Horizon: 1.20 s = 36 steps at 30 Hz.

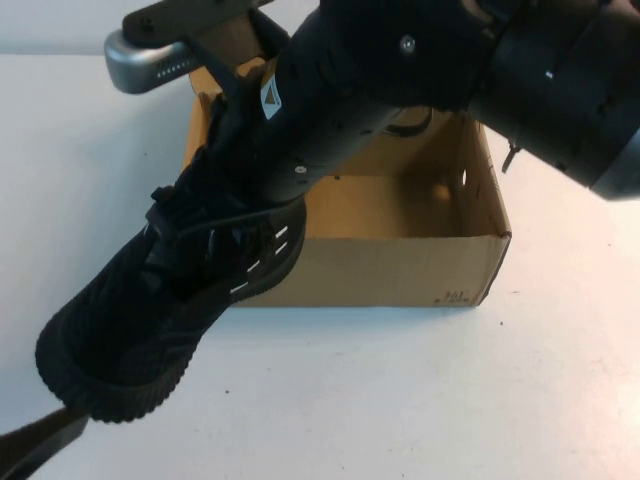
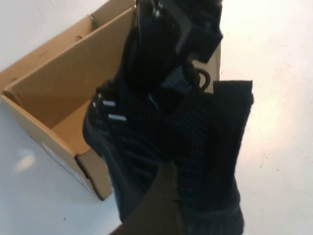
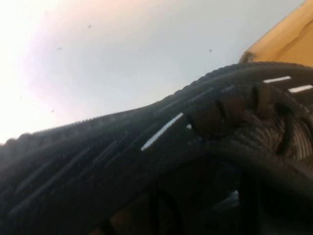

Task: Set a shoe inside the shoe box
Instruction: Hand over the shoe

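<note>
Right gripper (image 1: 235,130) is clamped on the shoe (image 1: 150,310) (heel end), above the box (image 1: 400,255); left gripper (image 2: 205,161), fingers spread wide, flanks the toe

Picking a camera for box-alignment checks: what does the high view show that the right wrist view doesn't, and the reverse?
High view only: the whole open shoe box with its bare floor, side holes and printed front wall, the white table, the right arm reaching across from the right to the shoe's heel end at the box's left side, and a tip of the left gripper below the toe. Right wrist view only: a close look along the shoe's ribbed sole edge and laces. Both: the shoe with its white dash marks, and some box cardboard.
</note>
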Available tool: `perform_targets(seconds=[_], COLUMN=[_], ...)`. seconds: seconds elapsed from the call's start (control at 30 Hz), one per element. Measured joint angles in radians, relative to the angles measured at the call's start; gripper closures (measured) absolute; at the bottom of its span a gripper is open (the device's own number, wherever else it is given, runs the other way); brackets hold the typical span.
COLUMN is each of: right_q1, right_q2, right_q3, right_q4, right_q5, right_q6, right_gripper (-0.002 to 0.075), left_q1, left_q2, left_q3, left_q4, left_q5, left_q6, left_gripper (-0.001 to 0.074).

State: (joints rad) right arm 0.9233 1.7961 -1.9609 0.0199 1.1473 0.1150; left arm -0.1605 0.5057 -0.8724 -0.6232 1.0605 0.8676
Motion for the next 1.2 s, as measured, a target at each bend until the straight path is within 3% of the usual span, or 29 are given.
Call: perform_targets(seconds=[0.37,0.8,1.2], right_q1=[-0.06,-0.064,-0.064], right_q2=[0.014,0.014,0.014], right_q3=[-0.041,-0.041,-0.043], right_q4=[-0.03,-0.028,-0.02], right_q5=[0.065,0.075,0.035], right_q6=[0.033,0.054,0.081], right_gripper=[0.0728,0.0728,0.0728], left_q1=[0.0,0.0,-0.069], left_q2=[0.124,0.194,0.236], left_q3=[0.0,0.0,0.0], left_q4=[-0.072,-0.088,-0.069], left_q5=[-0.034,-0.09,-0.142], left_q6=[0.09,0.136,0.151], left_gripper=[0.0065,0.0065,0.0065])
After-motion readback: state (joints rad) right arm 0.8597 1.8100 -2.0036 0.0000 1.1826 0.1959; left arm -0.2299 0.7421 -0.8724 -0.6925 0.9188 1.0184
